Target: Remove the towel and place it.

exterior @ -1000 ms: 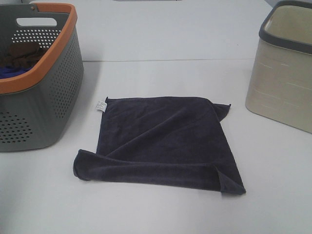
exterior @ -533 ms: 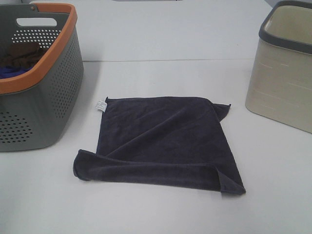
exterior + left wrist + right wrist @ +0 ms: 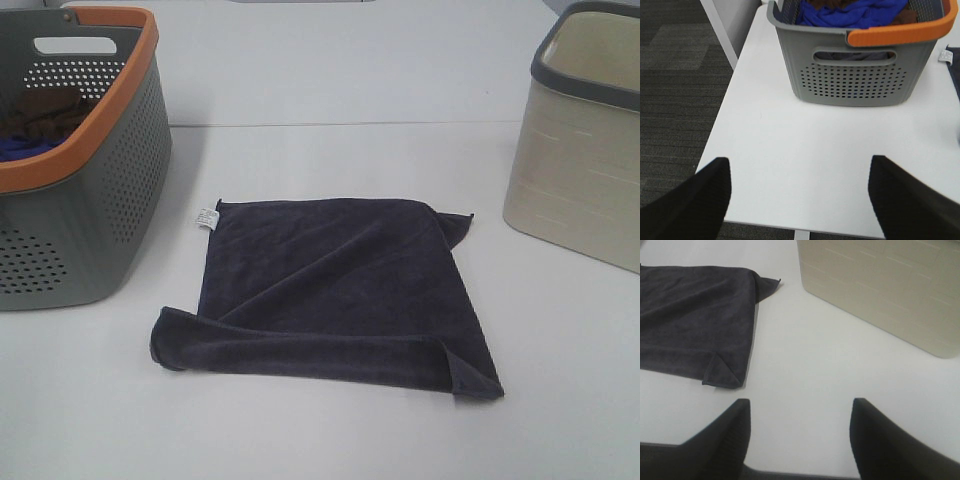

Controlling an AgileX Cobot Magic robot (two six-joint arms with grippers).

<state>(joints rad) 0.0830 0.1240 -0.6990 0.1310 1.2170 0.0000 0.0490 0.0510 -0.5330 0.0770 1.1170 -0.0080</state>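
Ahead of both empty hands, left hand (image 3: 799,192) and right hand (image 3: 799,432) with fingers apart, the towel (image 3: 335,295) lies spread on the worktop (image 3: 330,430); I'd smooth its curled near corners.

White tabletop (image 3: 330,80) with a towel and two baskets on it.

The dark towel (image 3: 330,290) lay spread flat near the middle, its near edge and one far corner folded over, a white tag (image 3: 207,217) at its far left corner. A grey, orange-rimmed basket (image 3: 90,210) stood to its left, a beige basket (image 3: 580,180) to its right, both apart from it.
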